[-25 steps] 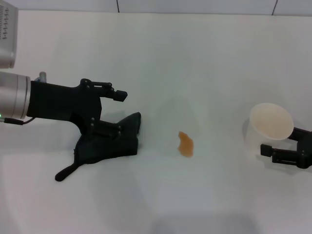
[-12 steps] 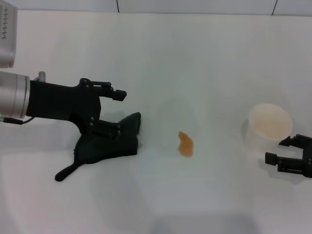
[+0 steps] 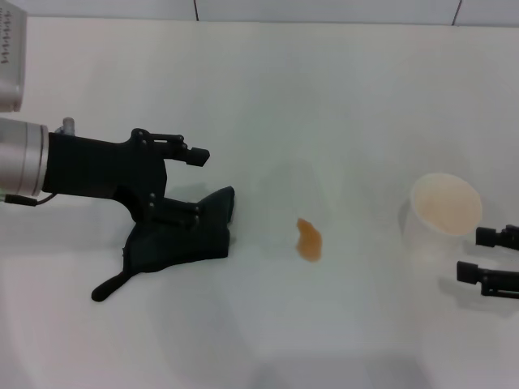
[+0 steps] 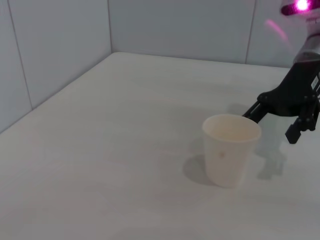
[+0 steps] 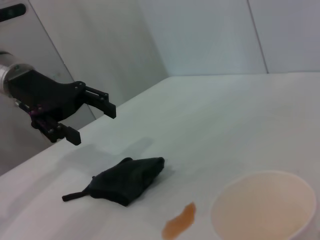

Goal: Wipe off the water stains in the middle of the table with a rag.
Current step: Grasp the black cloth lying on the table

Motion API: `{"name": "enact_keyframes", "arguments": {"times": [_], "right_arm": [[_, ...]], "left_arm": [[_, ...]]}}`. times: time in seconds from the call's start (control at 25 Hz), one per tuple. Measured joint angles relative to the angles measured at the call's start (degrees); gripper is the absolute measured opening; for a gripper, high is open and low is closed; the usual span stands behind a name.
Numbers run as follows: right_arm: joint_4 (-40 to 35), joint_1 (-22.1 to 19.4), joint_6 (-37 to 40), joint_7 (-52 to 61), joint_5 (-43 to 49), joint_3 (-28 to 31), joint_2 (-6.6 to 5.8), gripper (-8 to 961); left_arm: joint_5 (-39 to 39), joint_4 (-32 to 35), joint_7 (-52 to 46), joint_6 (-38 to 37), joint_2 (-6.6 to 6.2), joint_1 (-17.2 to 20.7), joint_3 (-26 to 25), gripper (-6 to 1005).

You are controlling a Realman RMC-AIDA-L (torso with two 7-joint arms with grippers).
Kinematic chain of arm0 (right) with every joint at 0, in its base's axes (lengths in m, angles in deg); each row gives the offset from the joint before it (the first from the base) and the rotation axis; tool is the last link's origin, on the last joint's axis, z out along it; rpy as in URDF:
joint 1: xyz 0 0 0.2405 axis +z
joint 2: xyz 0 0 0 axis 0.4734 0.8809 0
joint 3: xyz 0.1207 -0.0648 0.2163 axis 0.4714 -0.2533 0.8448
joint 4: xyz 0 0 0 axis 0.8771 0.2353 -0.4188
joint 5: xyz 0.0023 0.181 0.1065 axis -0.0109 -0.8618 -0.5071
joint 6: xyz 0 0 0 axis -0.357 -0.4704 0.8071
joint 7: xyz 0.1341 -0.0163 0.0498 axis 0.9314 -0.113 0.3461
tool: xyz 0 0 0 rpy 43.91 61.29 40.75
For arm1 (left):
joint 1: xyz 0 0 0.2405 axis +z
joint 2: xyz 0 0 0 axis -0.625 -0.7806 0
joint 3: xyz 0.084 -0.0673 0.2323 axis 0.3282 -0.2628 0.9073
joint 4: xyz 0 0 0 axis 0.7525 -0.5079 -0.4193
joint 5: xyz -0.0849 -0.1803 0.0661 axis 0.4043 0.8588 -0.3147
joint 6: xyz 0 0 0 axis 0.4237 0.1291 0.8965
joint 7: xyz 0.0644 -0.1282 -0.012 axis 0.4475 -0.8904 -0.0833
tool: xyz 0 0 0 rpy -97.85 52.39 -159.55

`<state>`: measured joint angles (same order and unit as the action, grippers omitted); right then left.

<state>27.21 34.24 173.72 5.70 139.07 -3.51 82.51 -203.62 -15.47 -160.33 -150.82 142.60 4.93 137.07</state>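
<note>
Left claw [image 3: 190, 185], fingers apart, hovers over the rag [image 3: 174, 243]; next it must descend, clamp, then sweep toward the water stains [image 3: 309, 240].

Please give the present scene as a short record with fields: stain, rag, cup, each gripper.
stain: orange-brown blot mid-table, unwiped
rag: black, lying flat left of the stain, apart from it
cup: white, upright, right of the stain
left gripper: open, above the rag, not gripping it
right gripper: open, beside the cup, not touching
</note>
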Motion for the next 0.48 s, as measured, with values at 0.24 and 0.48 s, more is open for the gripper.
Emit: {"name": "enact_keyframes", "arguments": {"times": [0.24,0.48], "right_arm": [[-5.4,-1.4,0.0,1.9,0.1,2.4,-0.05,850],[-9.7,-1.3,0.6,3.2,0.0,5.2,0.03,849]], "left_arm": [[0.1,0.0,0.2,0.1,0.1,0.1,0.0,816],[0.3,0.0,0.1,0.5,0.12,0.1,0.0,816]]}}
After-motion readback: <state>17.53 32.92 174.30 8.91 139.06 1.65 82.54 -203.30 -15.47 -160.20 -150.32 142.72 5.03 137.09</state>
